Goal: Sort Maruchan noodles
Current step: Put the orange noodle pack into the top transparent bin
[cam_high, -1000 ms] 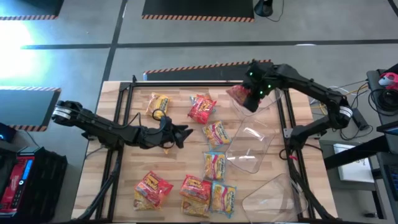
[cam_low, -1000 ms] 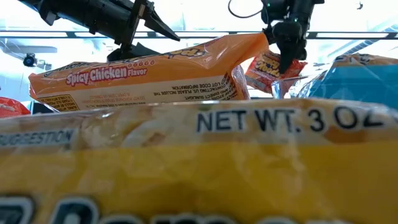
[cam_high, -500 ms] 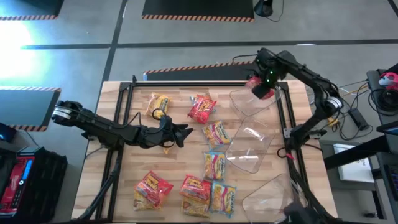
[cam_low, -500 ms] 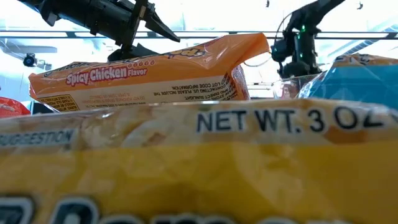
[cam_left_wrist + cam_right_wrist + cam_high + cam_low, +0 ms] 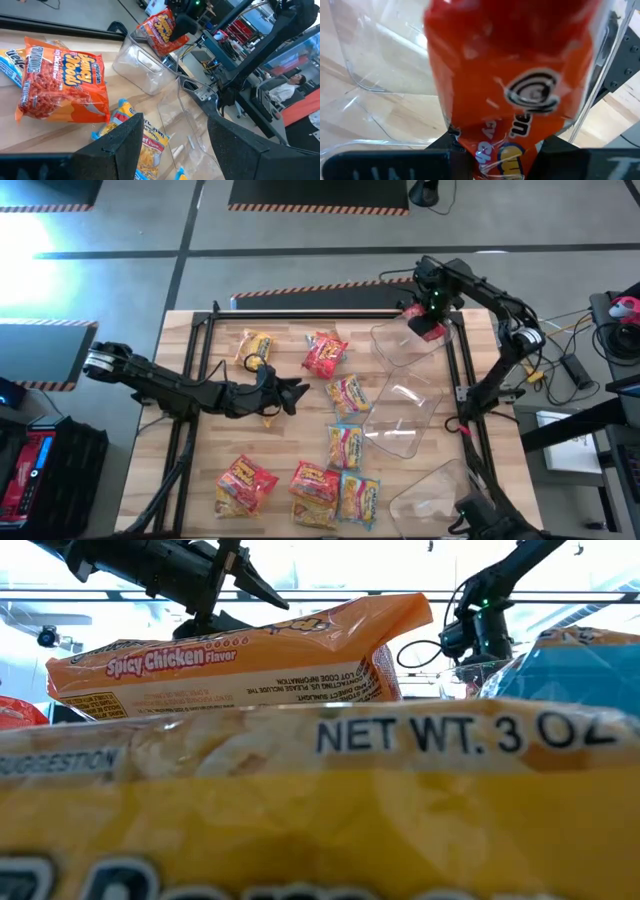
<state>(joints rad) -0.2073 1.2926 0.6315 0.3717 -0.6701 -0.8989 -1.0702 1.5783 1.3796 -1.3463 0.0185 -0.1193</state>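
We've got our right pincer clamped on a red packet over the far clear tub at 1 o'clock. Left pincer hangs wide mid-worktop. About eleven noodle packets remain unsorted, so we're barely started.

Grey floor surrounds the wooden table — hazard-striped mats lie beyond it, bright glare falls at one side, and cabled equipment crowds the other.

In the low view we read "Spicy Chicken Flavor" on the orange noodle packet at ten o'clock, and "NET WT. 3 OZ" on the yellow noodle packet filling the foreground. Some other packet print stays illegible to us.
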